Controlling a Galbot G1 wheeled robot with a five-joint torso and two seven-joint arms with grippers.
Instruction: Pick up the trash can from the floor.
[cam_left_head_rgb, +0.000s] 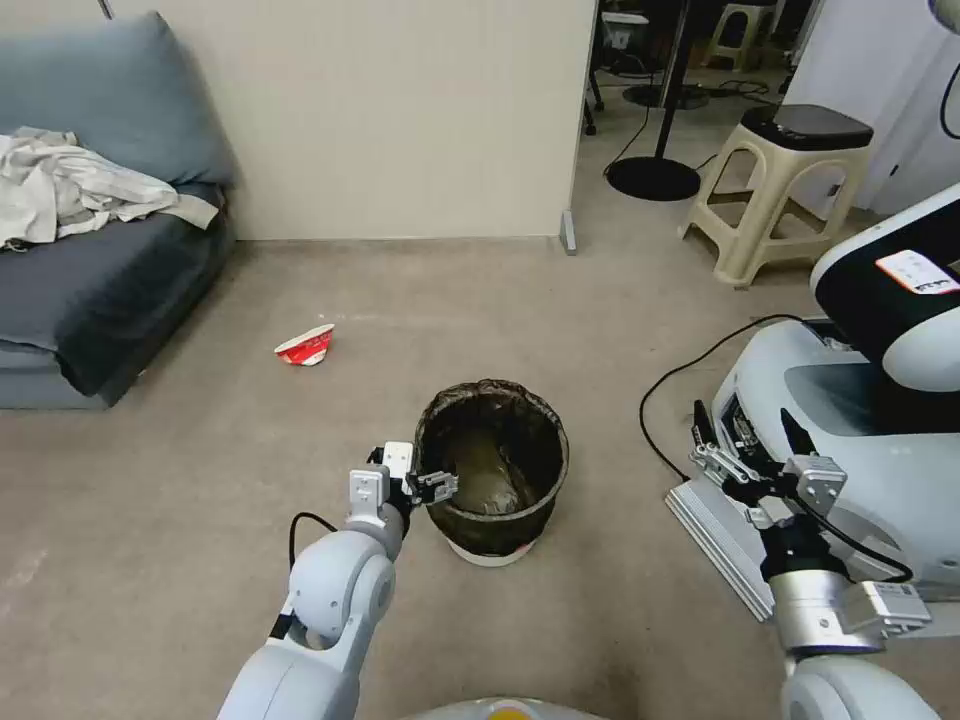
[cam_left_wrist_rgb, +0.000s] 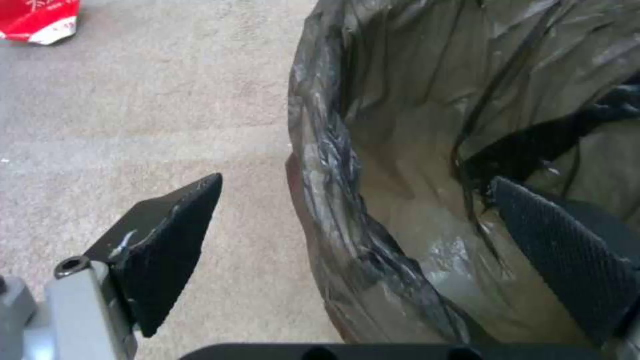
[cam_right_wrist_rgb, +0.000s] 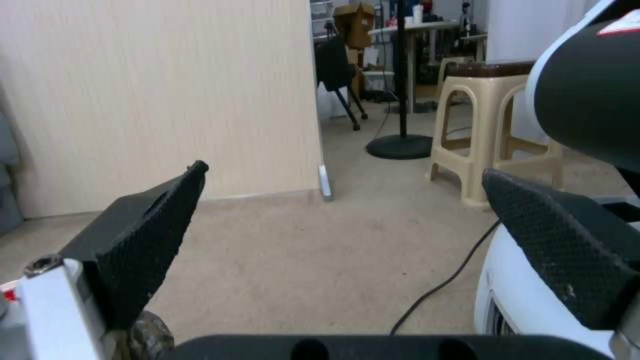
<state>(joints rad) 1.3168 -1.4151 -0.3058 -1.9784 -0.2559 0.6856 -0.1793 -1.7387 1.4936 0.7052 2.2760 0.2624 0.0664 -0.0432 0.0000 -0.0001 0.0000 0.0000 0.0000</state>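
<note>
You see the trash can (cam_left_head_rgb: 493, 548) as smooth white plastic at its base, lined with a thin, wrinkled, glossy dark bag (cam_left_wrist_rgb: 413, 150). The floor (cam_left_head_rgb: 600, 330) reads as matt beige with a fine grainy texture. The left gripper's fingers (cam_left_wrist_rgb: 167, 250) carry black, matt, knurled rubber-like pads on a bare grey metal body.

The left arm reaches forward and down, bent at its round white elbow. Its left gripper (cam_left_head_rgb: 436, 487) is low, at the left side of the bin's rim. Its two black fingers (cam_left_wrist_rgb: 170, 240) are spread wide, one finger outside the rim and one inside.

The right arm is stretched forward on the right side, held higher up. Its right gripper (cam_left_head_rgb: 745, 440) points ahead. Its two black fingers (cam_right_wrist_rgb: 143, 240) are spread wide too, with nothing between them.
</note>
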